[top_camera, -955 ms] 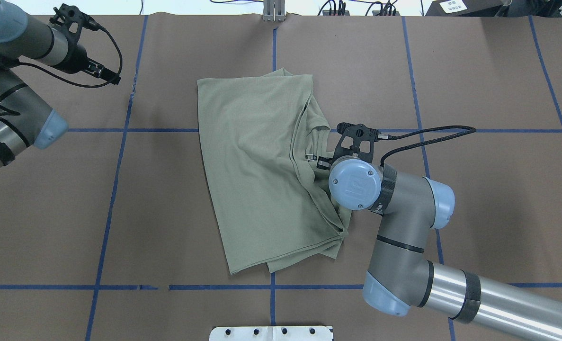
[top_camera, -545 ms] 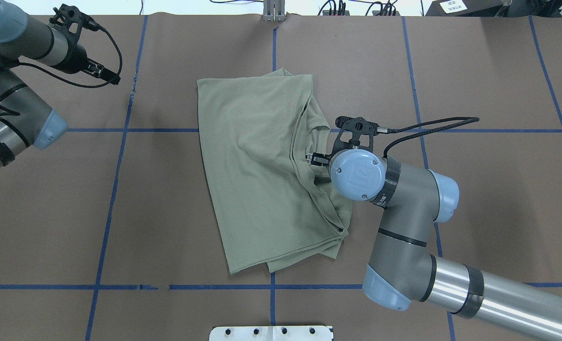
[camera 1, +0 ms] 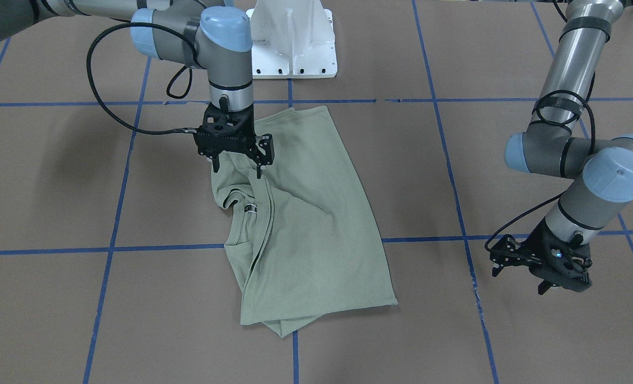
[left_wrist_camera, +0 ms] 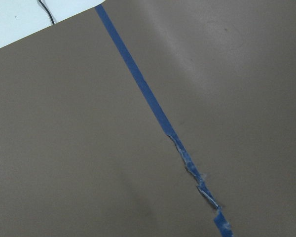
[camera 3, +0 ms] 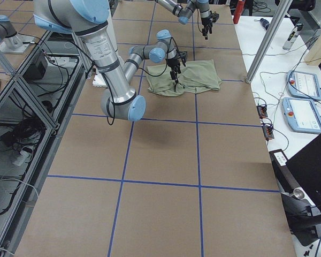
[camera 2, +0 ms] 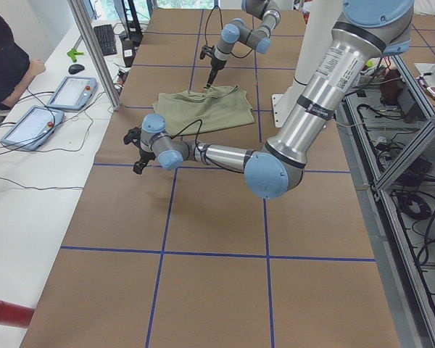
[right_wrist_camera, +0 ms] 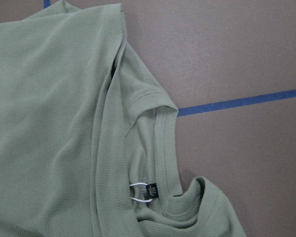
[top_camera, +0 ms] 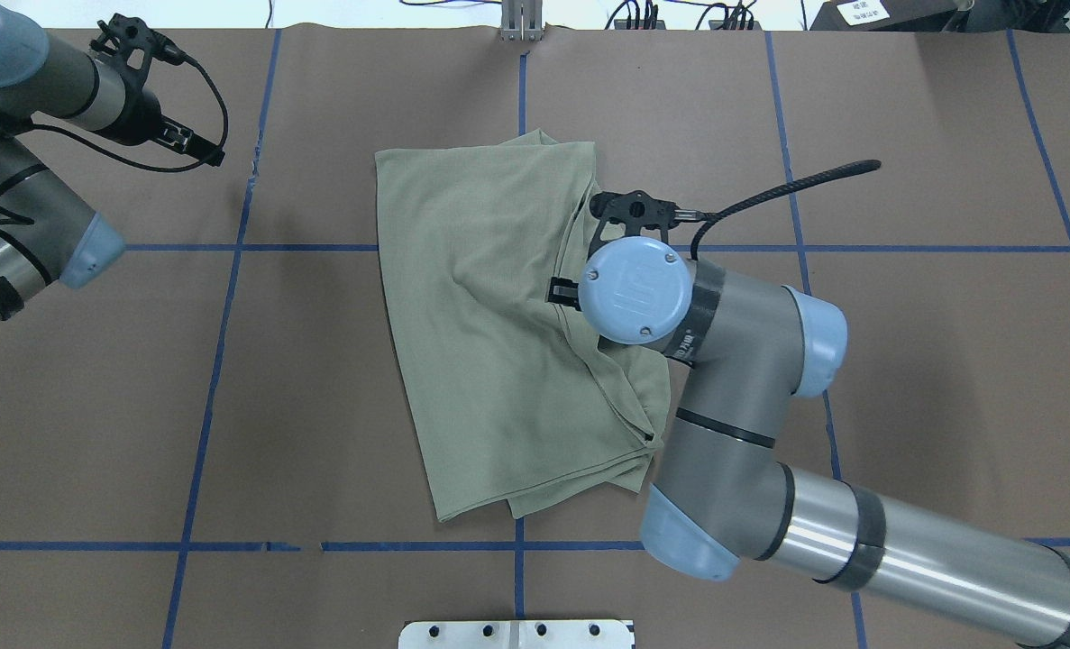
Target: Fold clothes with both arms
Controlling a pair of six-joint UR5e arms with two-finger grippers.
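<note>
The pale sage-green shirt (top_camera: 471, 315) lies folded in half on the brown table, with its neck on my right side. It also shows in the front view (camera 1: 316, 213). My right gripper (camera 1: 237, 172) hangs point-down just over the neck edge, jaws spread and empty. In the overhead view its wrist hides it except one finger (top_camera: 560, 293). The right wrist view shows the collar and black neck tag (right_wrist_camera: 149, 190) with no fingers in frame. My left gripper (camera 1: 519, 280) hovers low over bare table at the far left (top_camera: 214, 155), jaws apart and empty.
The white pedestal base (camera 1: 292, 42) stands at the robot's edge of the table. Blue tape lines grid the brown paper, and one is torn under the left wrist (left_wrist_camera: 197, 173). An operator and teach pendants (camera 2: 69, 90) are at the side bench past the far edge.
My right gripper has opened and moved up, from the collar to over the neck and folded edge. The left arm has barely shifted. The shirt lies as before.
</note>
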